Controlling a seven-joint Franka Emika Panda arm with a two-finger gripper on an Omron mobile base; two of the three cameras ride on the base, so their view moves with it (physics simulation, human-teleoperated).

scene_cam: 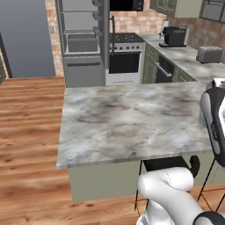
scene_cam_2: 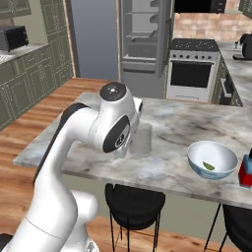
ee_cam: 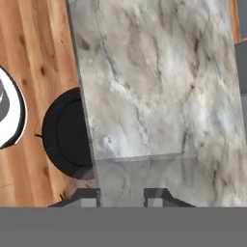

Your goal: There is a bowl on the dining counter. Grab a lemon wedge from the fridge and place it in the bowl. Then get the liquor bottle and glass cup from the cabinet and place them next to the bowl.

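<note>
Clear glass cup (scene_cam_2: pixel 141 140) sits at the gripper (ee_cam: pixel 122 195) fingers over the dining counter (scene_cam_2: pixel 182 128), center frame. At lower right, the bowl (scene_cam_2: pixel 212 160) holds the lemon wedge (scene_cam_2: pixel 209 166), liquor bottle (scene_cam_2: pixel 246 170) just beside it.

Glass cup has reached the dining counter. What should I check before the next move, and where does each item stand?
1. Lemon wedge in the bowl: ok.
2. Liquor bottle standing close beside the bowl: ok.
3. Glass cup above the dining counter, away from its edge: not ok, it is close to the edge.
4. Cup base resting on the marble: cannot tell.
5. Hand gripping or free of the cup: cannot tell.
6. Fridge door shut: not ok, it stands open.
</note>
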